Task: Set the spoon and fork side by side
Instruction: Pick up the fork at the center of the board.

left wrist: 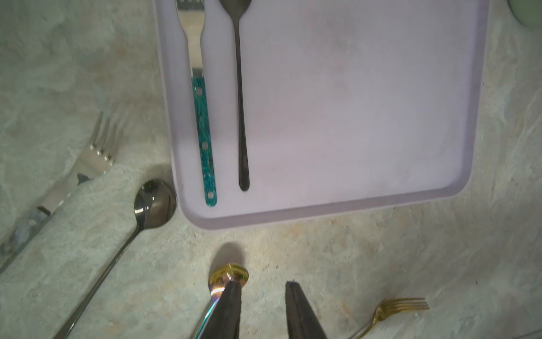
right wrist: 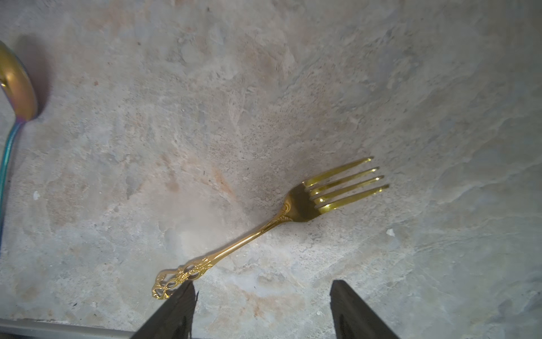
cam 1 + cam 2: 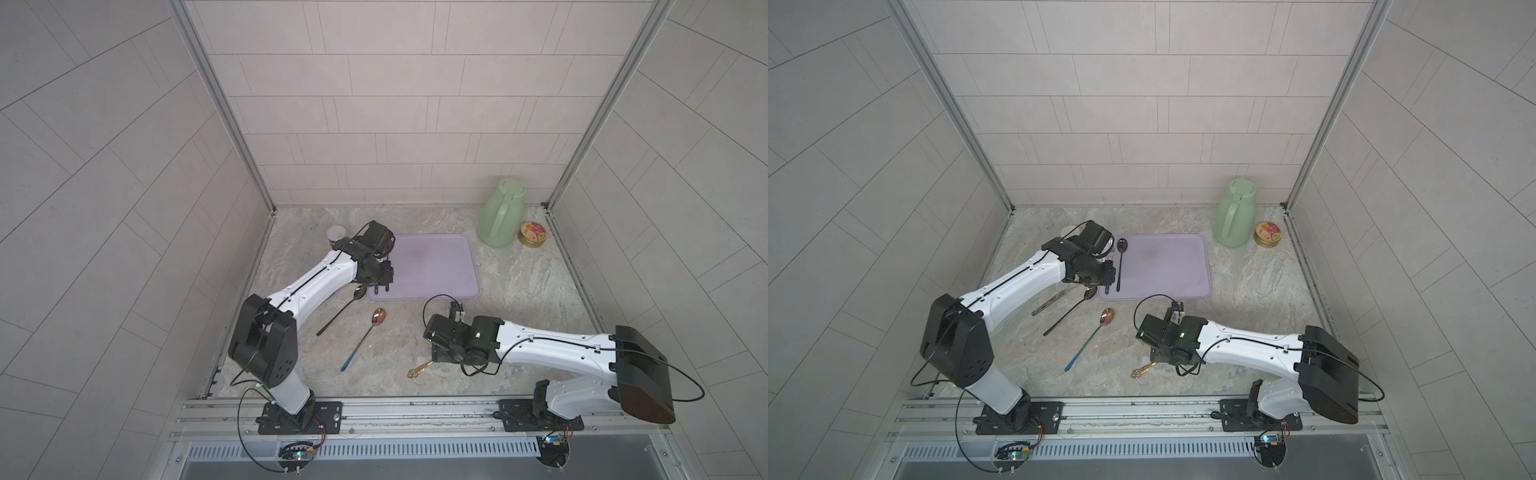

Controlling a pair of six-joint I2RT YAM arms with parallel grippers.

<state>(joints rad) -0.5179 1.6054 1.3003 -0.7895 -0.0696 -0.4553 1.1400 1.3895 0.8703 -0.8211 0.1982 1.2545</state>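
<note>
I saw the fork (image 1: 202, 117) and spoon (image 1: 240, 117) lying side by side on the tray (image 1: 352, 117), not touching. My left gripper (image 1: 262, 286) hung by the tray's corner, jaws parted and empty. My right gripper (image 2: 264, 286) stood wide, empty, over the gold fork (image 2: 264, 232).

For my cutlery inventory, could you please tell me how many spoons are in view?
3. A black spoon lies on the purple tray, a dark spoon on the table beside the tray's corner, and an iridescent spoon further forward. Others may be hidden.
</note>
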